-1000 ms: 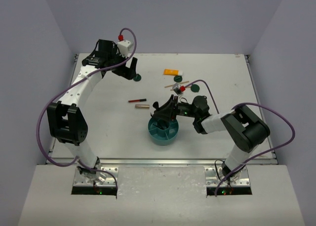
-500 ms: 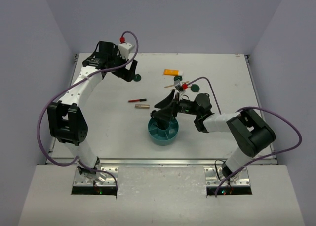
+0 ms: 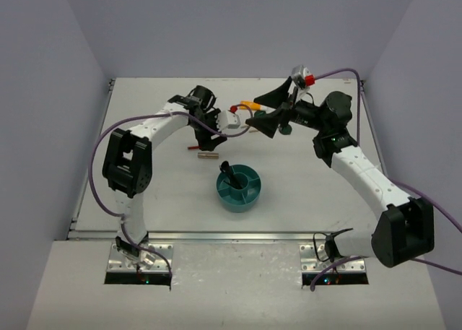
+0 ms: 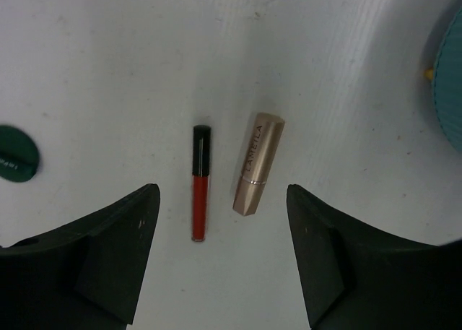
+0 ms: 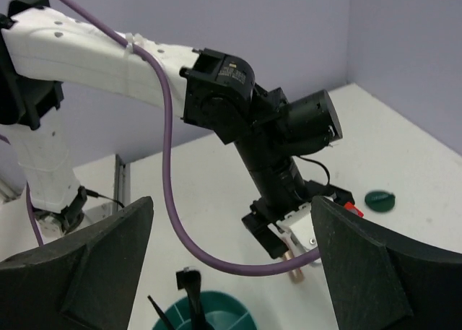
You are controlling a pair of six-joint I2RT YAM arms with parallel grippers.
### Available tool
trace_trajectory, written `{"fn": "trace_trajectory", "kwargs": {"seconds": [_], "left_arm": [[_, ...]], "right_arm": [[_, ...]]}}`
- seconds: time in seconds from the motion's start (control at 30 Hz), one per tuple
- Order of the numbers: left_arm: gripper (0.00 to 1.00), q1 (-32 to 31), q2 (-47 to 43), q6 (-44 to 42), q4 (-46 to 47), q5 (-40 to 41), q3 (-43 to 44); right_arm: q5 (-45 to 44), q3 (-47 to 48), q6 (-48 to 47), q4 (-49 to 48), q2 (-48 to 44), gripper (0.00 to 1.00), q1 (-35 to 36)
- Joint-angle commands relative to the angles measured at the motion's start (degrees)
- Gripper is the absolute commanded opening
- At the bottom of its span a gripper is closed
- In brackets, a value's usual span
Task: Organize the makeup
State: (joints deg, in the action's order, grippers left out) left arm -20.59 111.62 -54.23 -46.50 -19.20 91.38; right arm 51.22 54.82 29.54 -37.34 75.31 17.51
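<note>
My left gripper (image 3: 210, 137) hangs open just above the table. A red pencil (image 4: 200, 193) and a gold tube (image 4: 258, 164) lie side by side ahead of its fingertips (image 4: 137, 222), touching neither. A dark green compact (image 4: 14, 153) lies off to the left. My right gripper (image 3: 266, 110) is raised at the back, open and empty. A black brush (image 3: 231, 175) stands in the teal bowl (image 3: 249, 198). In the right wrist view, the left gripper (image 5: 285, 232) stands over the gold tube (image 5: 296, 271), with a compact (image 5: 380, 200) beyond.
An orange-and-white packet (image 3: 248, 105) lies at the back, partly hidden behind the right gripper. Another dark green compact (image 3: 286, 130) shows just under that gripper. The left arm's purple cable (image 5: 170, 193) loops low above the bowl (image 5: 216, 317).
The right gripper opened, left the black brush in the bowl and rose toward the back. The left arm swung from the back left corner to over the red pencil and gold tube.
</note>
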Motion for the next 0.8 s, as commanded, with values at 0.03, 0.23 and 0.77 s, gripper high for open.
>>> {"fn": "trace_trajectory", "kwargs": {"seconds": [0.03, 0.23, 0.77], "left_arm": [[0.72, 0.2, 2.7, -8.5, -1.5, -4.9, 0.8], [0.73, -1.1, 8.3, -4.5, 1.9, -2.4, 2.0], [0.58, -3.6, 10.0, -3.9, 4.1, -3.0, -3.1]], "right_arm": [[-2.8, 0.4, -9.1, 15.9, -3.4, 0.90, 0.2], [-4.4, -2.2, -9.7, 16.0, -5.1, 0.90, 0.1], [-6.2, -2.7, -12.4, 19.5, -5.8, 0.90, 0.1]]}}
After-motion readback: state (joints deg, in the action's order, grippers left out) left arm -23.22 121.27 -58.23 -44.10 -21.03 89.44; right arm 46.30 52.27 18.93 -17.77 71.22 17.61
